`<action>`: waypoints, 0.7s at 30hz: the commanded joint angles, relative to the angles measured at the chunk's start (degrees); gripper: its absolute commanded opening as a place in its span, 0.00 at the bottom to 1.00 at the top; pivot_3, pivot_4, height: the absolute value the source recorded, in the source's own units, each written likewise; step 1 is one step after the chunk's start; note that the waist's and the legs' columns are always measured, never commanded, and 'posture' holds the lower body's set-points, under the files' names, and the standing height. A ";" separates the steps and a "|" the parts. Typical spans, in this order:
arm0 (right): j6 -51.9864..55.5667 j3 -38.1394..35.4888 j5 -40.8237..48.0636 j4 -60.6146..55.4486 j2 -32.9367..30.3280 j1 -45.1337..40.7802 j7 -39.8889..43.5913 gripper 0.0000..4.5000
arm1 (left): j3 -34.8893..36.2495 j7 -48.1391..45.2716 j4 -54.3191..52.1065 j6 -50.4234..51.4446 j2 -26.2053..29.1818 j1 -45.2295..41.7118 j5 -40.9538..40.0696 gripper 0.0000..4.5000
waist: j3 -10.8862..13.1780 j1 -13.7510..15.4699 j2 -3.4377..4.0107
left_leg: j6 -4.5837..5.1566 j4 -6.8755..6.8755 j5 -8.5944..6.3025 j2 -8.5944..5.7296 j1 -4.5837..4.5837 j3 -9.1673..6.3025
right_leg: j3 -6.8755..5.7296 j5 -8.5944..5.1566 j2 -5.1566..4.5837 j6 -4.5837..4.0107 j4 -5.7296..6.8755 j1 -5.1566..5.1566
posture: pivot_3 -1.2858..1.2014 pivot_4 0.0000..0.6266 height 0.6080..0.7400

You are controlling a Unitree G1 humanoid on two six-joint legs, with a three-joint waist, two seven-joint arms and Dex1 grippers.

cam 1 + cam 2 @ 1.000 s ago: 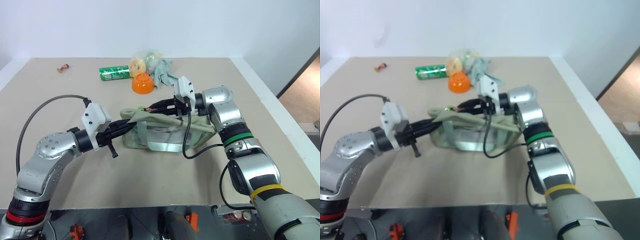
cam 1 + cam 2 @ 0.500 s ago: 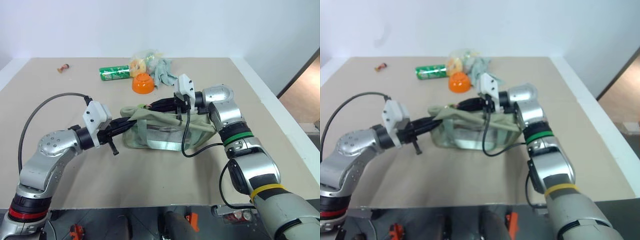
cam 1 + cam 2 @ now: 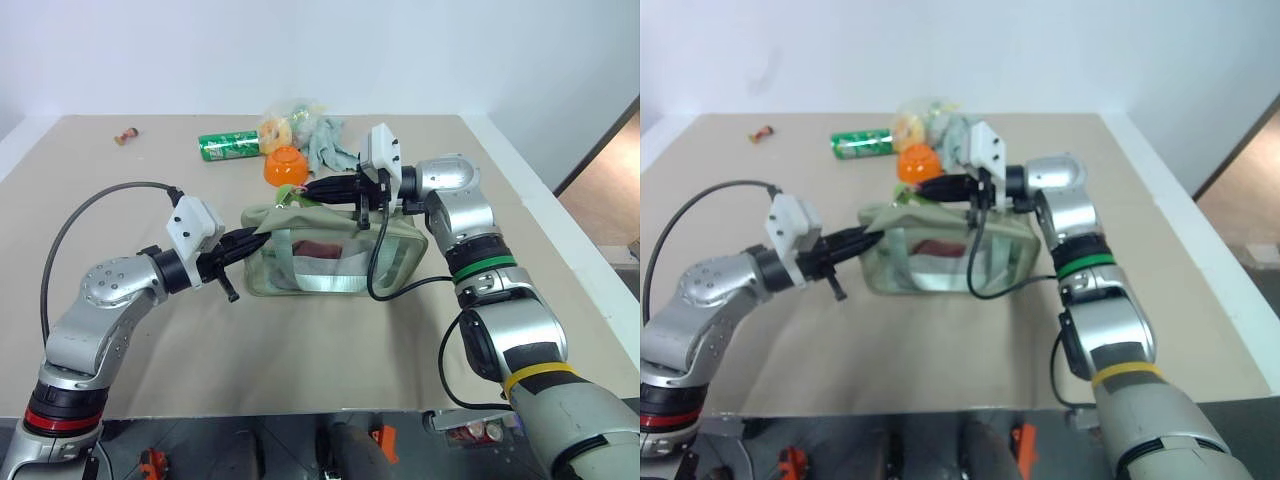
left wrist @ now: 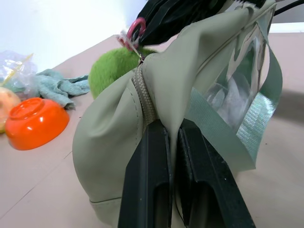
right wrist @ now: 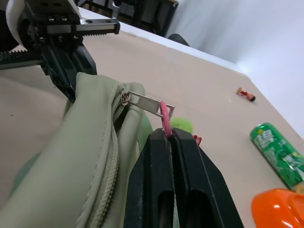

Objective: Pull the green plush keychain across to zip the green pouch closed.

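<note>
The green pouch (image 3: 322,256) stands boxy at mid-table, with clear side windows and a webbing strap. My left gripper (image 3: 258,236) is shut on the fabric at its left end, seen close up in the left wrist view (image 4: 172,130). My right gripper (image 3: 308,188) reaches in from the right above the pouch's top. It is shut on the pink ring (image 5: 164,114) of the green plush keychain (image 5: 183,126). The ring joins the metal zipper pull (image 5: 151,100), which sits near the pouch's left end. The fuzzy plush (image 4: 114,69) hangs just behind that end.
An orange bowl (image 3: 285,166), a green soda can (image 3: 228,146), a grey-green cloth (image 3: 328,142) and a plastic bag (image 3: 282,122) lie at the table's back. A small figure (image 3: 126,136) sits far back left. The table's right edge (image 3: 560,235) drops to the floor.
My right gripper has risen a little with the keychain ring. The pouch's top came up with it, so the slumped pouch now stands boxy. The left gripper kept its hold.
</note>
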 commanded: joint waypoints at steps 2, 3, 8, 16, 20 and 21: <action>-0.49 -3.80 1.83 -5.66 -2.50 -0.86 -3.75 0.00 | -0.34 1.35 0.91 1.01 0.13 -0.22 1.38 0.00 | 0.00 0.01 0.00 | 0.00 0.00 0.00 0.00 0.00 0.01 | 0.01 0.00 0.00 0.00 0.00 0.00 | 0.52 0.24 1.00; -0.78 -4.18 1.86 -6.65 -2.93 -0.59 -4.56 0.00 | -0.46 1.46 0.97 1.09 0.07 -0.37 1.41 0.00 | 0.00 0.01 0.00 | 0.00 0.00 0.00 0.00 0.00 0.01 | 0.01 0.00 0.00 0.00 0.00 -0.01 | 0.52 0.24 1.00; 0.97 -5.21 2.90 -12.09 -3.89 1.37 -7.08 0.00 | -0.84 1.30 1.52 1.11 0.11 -0.80 1.69 0.00 | 0.00 0.18 0.00 | 0.00 0.00 0.00 0.00 -0.02 0.00 | 0.00 0.00 0.00 0.01 0.00 -0.01 | 0.52 0.24 1.00; -0.23 -6.31 3.27 -16.10 -5.34 3.35 -11.64 0.00 | -0.94 1.89 3.33 1.87 -0.33 -3.14 1.66 0.00 | 0.00 0.43 0.00 | 0.00 0.00 0.00 -0.03 -0.06 0.01 | 0.00 0.00 -0.02 0.01 -0.01 -0.04 | 0.52 0.24 1.00; -1.17 -6.45 3.26 -16.23 -6.25 4.57 -12.47 0.00 | -0.79 1.87 3.30 2.28 -0.48 -3.63 1.26 0.00 | 0.00 0.41 0.00 | 0.00 -0.01 0.00 -0.03 -0.06 0.01 | 0.01 -0.01 -0.01 0.02 -0.01 -0.04 | 0.52 0.24 1.00; -1.28 -6.38 3.28 -16.36 -6.53 5.04 -12.45 0.00 | -0.74 1.77 3.30 2.22 -0.40 -3.49 1.31 0.00 | 0.00 0.42 0.00 | 0.00 -0.01 0.00 -0.03 -0.07 0.01 | 0.01 -0.01 -0.01 0.02 -0.01 -0.05 | 0.52 0.24 1.00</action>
